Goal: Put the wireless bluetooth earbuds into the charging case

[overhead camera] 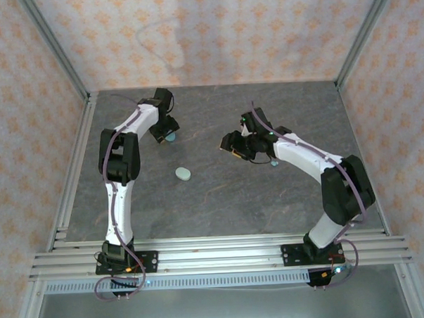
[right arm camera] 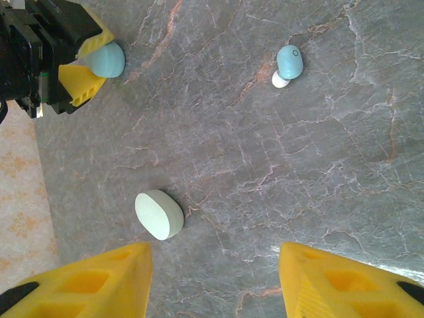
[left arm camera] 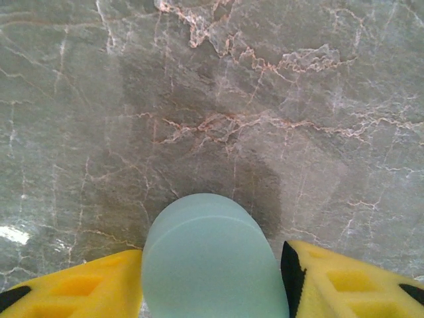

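Note:
A pale blue oval charging case [left arm camera: 211, 265] sits on the marble between my left gripper's [left arm camera: 212, 252] yellow fingers, which press both of its sides. The right wrist view shows that same grip at the top left, left gripper [right arm camera: 91, 61] on the blue case [right arm camera: 109, 59]. A teal-blue earbud [right arm camera: 289, 63] with a white tip lies loose on the table. My right gripper [right arm camera: 213, 257] hangs open above bare marble, with a mint-white case [right arm camera: 159, 214] just ahead of its left finger. From above, the left gripper [overhead camera: 167, 135] is at the back left and the right gripper [overhead camera: 232, 147] is mid-table.
The mint case [overhead camera: 183, 173] lies closed between the two arms. A small teal bud [overhead camera: 274, 162] shows beside the right forearm. Patterned walls and metal rails [overhead camera: 72, 172] enclose the marble table [overhead camera: 221, 201].

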### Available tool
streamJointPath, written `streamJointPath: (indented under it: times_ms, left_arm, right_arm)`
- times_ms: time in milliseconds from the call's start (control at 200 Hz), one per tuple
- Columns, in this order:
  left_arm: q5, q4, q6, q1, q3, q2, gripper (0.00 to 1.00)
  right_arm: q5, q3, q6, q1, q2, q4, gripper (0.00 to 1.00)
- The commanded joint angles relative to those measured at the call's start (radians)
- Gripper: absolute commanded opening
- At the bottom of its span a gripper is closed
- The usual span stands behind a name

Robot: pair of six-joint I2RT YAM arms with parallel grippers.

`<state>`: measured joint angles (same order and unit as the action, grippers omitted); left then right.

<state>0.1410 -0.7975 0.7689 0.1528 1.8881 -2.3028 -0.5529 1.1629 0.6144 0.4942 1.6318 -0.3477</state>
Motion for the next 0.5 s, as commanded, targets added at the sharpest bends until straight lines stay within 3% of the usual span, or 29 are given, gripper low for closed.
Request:
streamJointPath:
  times_ms: [0,295,490]
  left_arm:
    - [-0.04,-0.052,-0.024,0.015,0.016,0.004,0.5]
    - [-0.065,-0.084,-0.075,0.057,0.0,0.091,0.46]
    - [-0.075,-0.051,-0.06,0.14,-0.099,0.201,0.46]
  right_arm:
    - [-0.014,0.034,-0.017,-0.007,0.011,-0.013,0.54]
    - [-0.004,-0.019,-0.007,-0.031,-0.065,-0.007,0.54]
    - [0.04,-0.099,-0.001,-0.052,-0.177,-0.02,0.54]
